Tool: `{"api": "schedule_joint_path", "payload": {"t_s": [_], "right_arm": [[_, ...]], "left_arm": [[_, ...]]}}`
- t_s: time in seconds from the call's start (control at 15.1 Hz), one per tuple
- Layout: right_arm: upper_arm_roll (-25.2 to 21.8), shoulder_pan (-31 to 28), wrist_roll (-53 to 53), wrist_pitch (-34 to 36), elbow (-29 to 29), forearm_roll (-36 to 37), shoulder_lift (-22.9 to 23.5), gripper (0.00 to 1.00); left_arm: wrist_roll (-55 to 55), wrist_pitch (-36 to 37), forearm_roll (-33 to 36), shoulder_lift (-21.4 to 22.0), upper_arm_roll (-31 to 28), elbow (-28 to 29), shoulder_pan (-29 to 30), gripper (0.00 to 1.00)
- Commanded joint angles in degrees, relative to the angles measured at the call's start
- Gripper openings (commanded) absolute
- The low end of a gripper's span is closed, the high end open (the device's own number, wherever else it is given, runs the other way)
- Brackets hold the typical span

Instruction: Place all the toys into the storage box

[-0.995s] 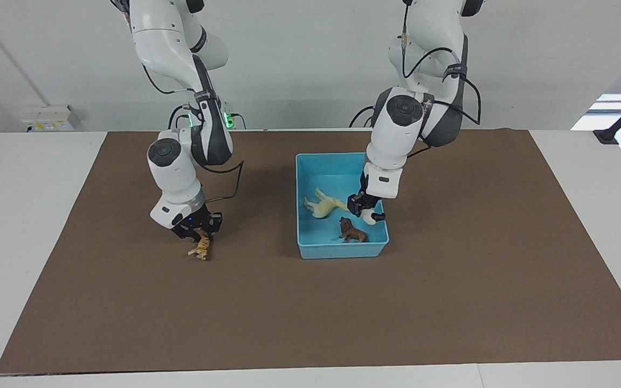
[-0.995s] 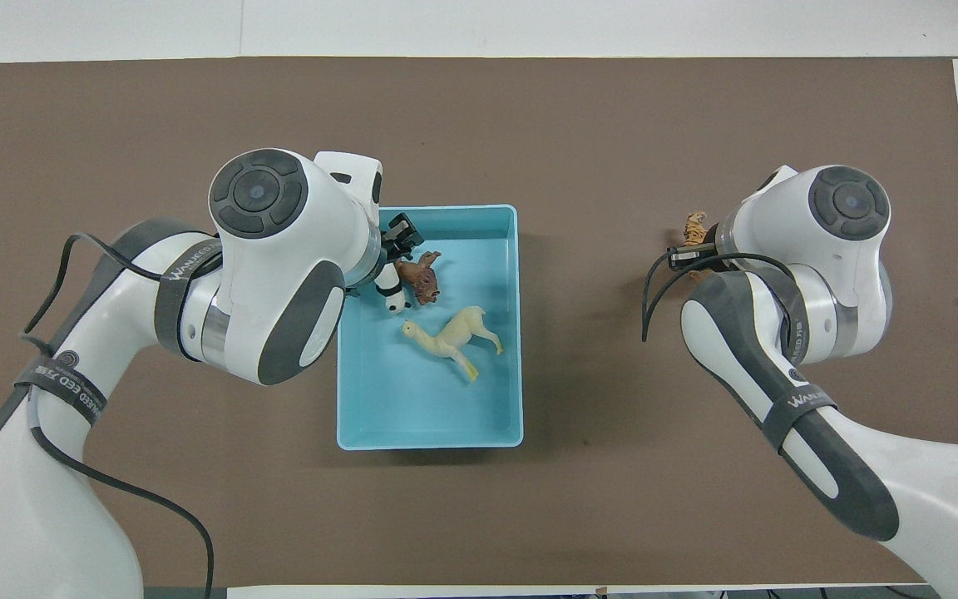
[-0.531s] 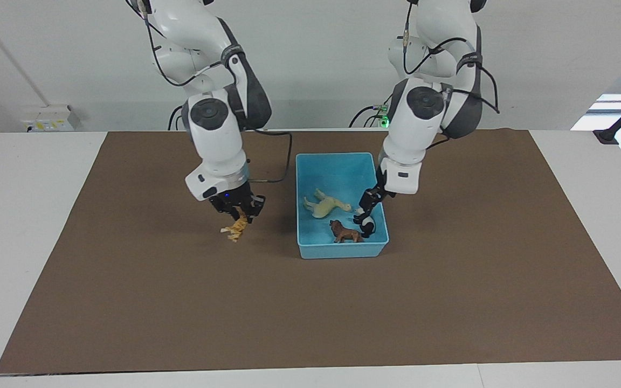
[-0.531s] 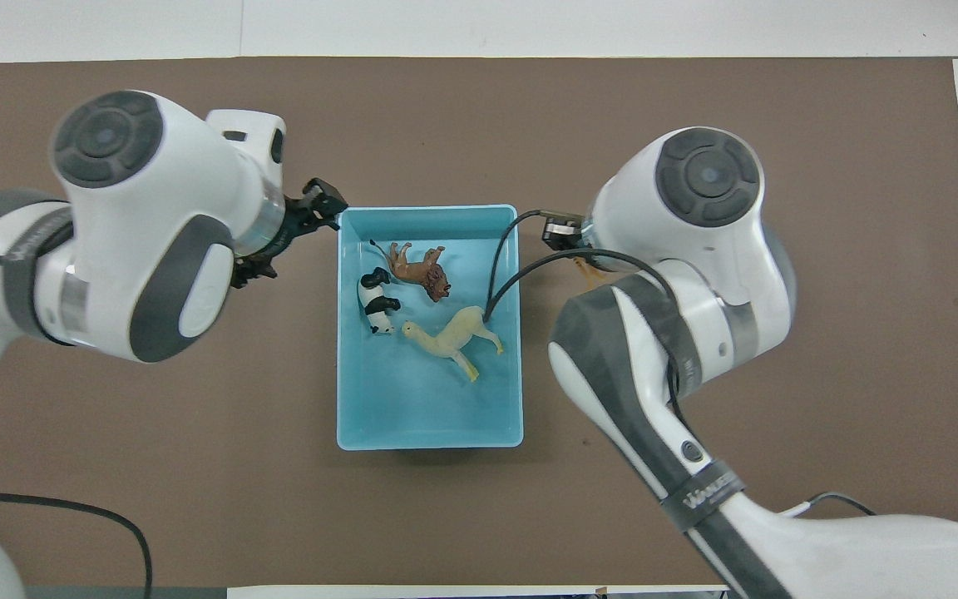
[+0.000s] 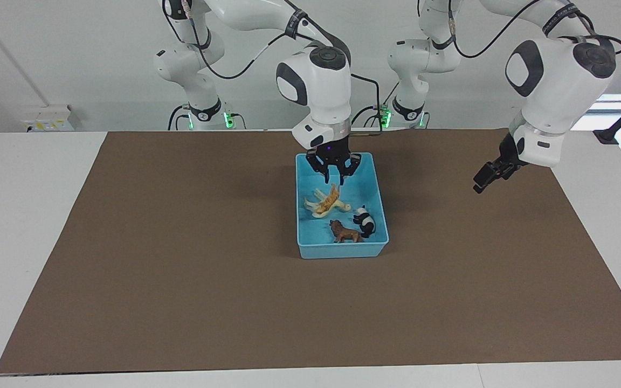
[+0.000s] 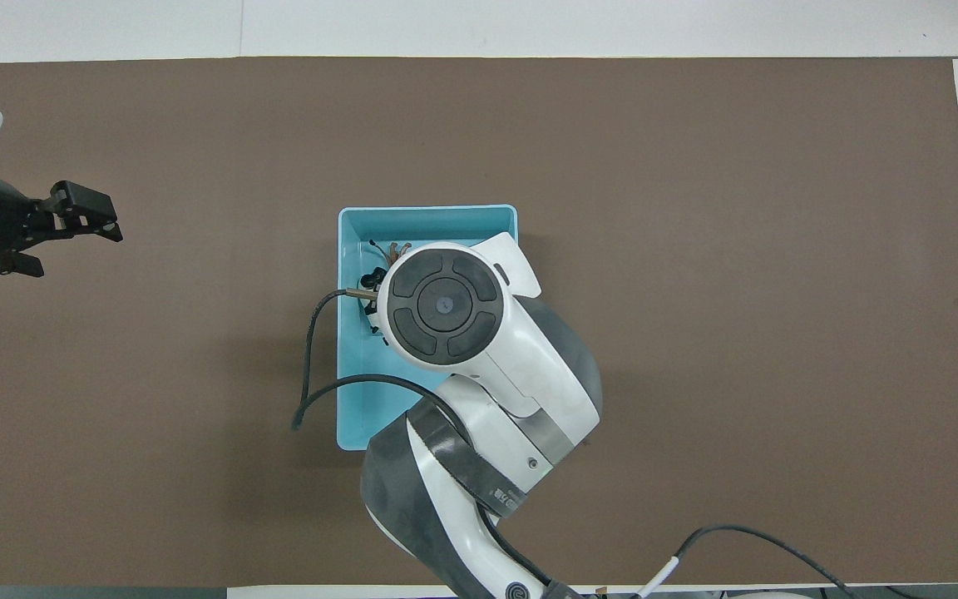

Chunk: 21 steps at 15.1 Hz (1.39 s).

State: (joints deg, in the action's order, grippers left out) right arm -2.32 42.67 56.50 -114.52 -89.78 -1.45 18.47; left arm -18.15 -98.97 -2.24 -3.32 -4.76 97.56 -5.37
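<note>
The light blue storage box [image 5: 343,251] sits mid-table on the brown mat; it also shows in the overhead view [image 6: 429,214]. In it lie the pale cream long-necked toy [image 5: 316,209], the brown lion [image 5: 346,233] and the panda [image 5: 365,221]. The orange tiger [image 5: 330,196] is falling into the box. My right gripper [image 5: 337,173] hangs open just over the tiger, above the middle of the box. My left gripper [image 5: 487,179] is open and empty, raised over the mat toward the left arm's end [image 6: 84,218]. In the overhead view the right arm covers most of the toys.
The brown mat [image 5: 181,280] covers the white table [image 5: 25,215]. The right arm's wrist [image 6: 444,304] and its black cable [image 6: 313,391] hang over the box.
The right gripper carried the tiger from the mat to over the box and opened; the tiger is now dropping into the box. The left gripper pulled up and away from the box, leaving the panda inside.
</note>
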Motion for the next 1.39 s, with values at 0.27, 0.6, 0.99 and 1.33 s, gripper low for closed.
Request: {"api": "schedule_joint_path", "payload": {"t_s": [0.27,0.6,0.99,1.33], "right_arm": [[-0.93,-10.48,-18.14,12.12,6.11,2.77,-2.64,1.00],[-0.85,-28.30,-35.28,19.24,3.82,2.41,-10.81,1.00],[-0.93,-42.57,-49.29,26.46,3.74,2.41,-15.48,1.00],[-1.02,-45.31,-54.22,22.24,-4.33,2.41,-18.72,1.00]], "left_arm": [[9.18,8.88,1.19,4.54,0.63,-0.62,1.41,1.00],[17.44,8.37,1.27,6.49,0.72,1.06,4.05,1.00],[17.98,8.80,1.28,3.15,0.99,-2.90,1.95,1.00],[17.54,10.03,1.63,3.67,0.81,-2.46,-1.84,1.00]]}}
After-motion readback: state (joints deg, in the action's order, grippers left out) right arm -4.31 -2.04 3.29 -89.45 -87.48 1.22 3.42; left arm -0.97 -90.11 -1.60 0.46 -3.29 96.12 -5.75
